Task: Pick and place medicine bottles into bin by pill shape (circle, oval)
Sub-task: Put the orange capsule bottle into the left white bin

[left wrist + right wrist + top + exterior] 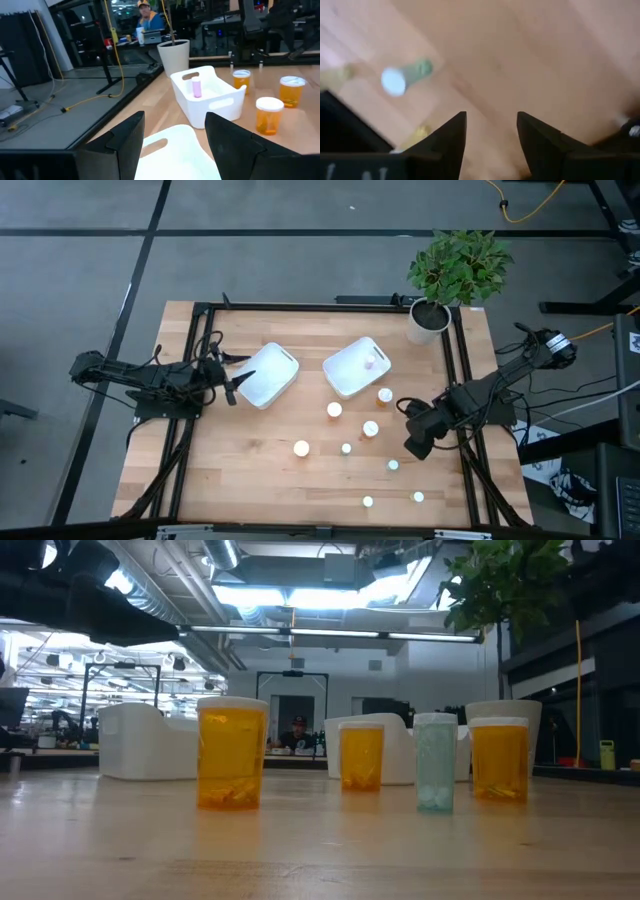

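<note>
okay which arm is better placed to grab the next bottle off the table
Probably the right. Its open, empty tool hangs beside the loose medicine bottles on the table's right half. The left tool, also open, sits at the left bin, farther from every bottle.

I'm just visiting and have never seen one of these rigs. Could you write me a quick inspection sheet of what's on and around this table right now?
Surface: wooden table, dark frame around it.
Job's things: two white bins; a pink bottle lies in the right one; eight bottles stand loose on the wood.
Clutter: potted plant at the far right corner.
Grippers: left gripper open, empty, beside the left bin; right gripper open, empty, over the table's right side.
Cables: yellow cable on the floor.
Surroundings: a person seated beyond the table.
</note>
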You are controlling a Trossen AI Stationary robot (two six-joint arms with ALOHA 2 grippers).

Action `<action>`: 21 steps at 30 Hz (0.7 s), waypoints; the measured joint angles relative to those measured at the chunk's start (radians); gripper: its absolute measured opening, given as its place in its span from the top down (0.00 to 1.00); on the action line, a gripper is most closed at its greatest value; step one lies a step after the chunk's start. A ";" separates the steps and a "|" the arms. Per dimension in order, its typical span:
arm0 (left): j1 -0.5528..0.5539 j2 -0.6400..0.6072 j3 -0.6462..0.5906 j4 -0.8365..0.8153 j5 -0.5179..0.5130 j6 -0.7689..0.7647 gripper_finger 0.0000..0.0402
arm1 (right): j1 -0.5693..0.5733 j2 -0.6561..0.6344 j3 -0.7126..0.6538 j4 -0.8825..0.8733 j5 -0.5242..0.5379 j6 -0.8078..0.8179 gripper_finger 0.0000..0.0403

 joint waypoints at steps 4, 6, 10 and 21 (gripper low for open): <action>0.000 0.000 0.000 0.001 0.000 0.004 0.49 | 0.021 0.000 0.000 0.004 0.093 -0.016 0.56; 0.000 0.000 0.000 0.020 0.001 -0.024 0.49 | 0.026 0.000 0.000 0.009 0.077 -0.016 0.56; 0.000 0.000 0.000 0.041 0.012 -0.078 0.49 | 0.027 0.000 0.000 0.046 0.051 -0.015 0.56; 0.000 0.000 0.000 0.042 0.026 -0.098 0.49 | 0.027 0.000 0.000 0.133 0.052 -0.013 0.56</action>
